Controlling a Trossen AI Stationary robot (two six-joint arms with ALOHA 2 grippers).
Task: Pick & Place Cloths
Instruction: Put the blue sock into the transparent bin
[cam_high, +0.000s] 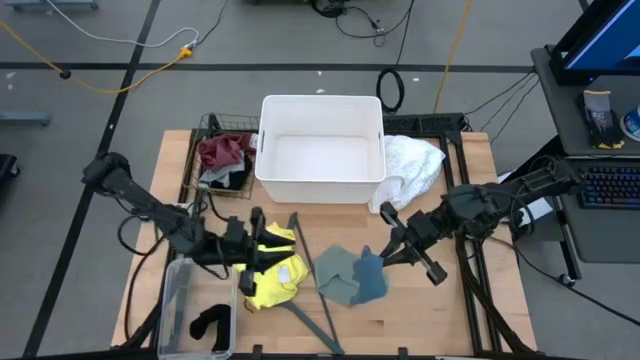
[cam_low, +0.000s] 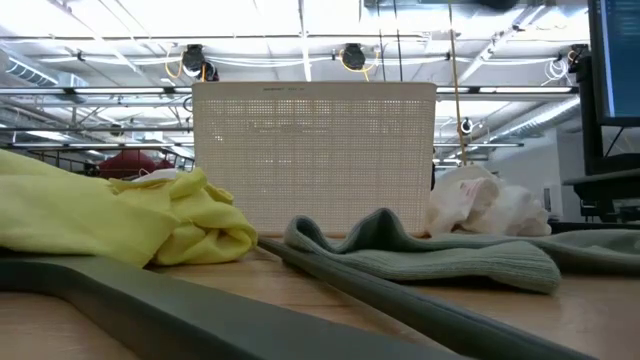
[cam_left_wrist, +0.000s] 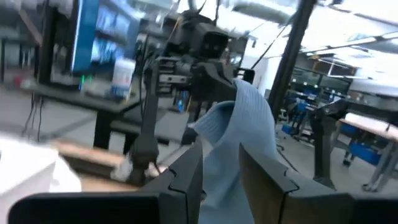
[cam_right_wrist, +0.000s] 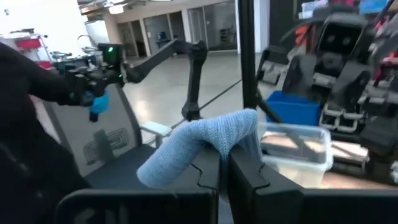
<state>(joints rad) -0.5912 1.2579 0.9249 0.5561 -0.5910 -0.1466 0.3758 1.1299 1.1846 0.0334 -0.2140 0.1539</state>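
While the left gripper (cam_left_wrist: 221, 180) holds nothing, the right gripper (cam_right_wrist: 224, 177) clamps a teal cloth (cam_right_wrist: 199, 140), its ends hidden.

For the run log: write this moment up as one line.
left tool: part open, empty | right tool: shut on teal cloth | white bin: holds no cloth

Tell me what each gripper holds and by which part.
The right gripper pinches the teal cloth by a bunched fold at its edge. The left gripper, over the yellow cloth, holds nothing.
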